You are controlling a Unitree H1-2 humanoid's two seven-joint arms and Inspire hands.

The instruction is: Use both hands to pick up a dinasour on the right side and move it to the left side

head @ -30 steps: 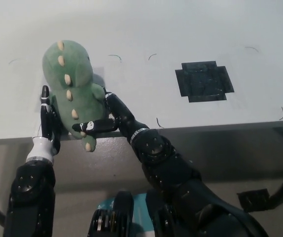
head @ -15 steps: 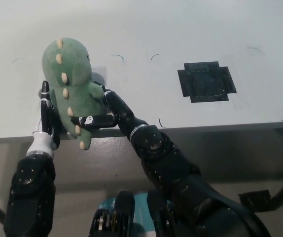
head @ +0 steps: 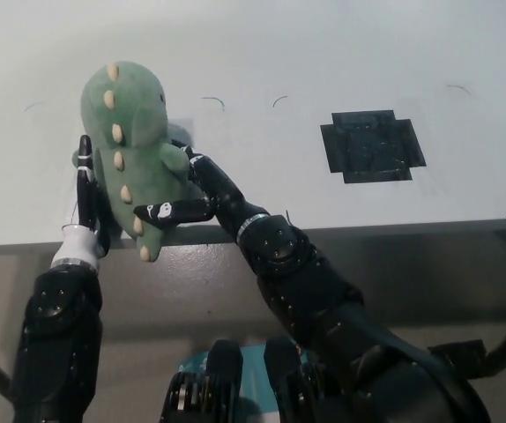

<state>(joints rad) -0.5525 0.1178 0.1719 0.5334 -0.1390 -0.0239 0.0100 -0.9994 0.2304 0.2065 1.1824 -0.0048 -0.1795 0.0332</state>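
Black jointed arms; silver wrist rings; right hand [head: 202, 189] white-marked.

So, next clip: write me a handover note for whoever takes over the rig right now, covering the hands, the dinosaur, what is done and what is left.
Left hand: pressed against the left flank of the green plush dinosaur.
Right hand: pressed against its right flank, one finger across the tail end.
The dinosaur is clamped between both hands at the left part of the white table, near the front edge, with its tail tip hanging over the edge. Whether it is resting on the table or just above it is not clear.
Black cross-shaped mark: on the table to the right, bare.
Done: two-handed pick and carry to the left.
Left: set down, release both hands.
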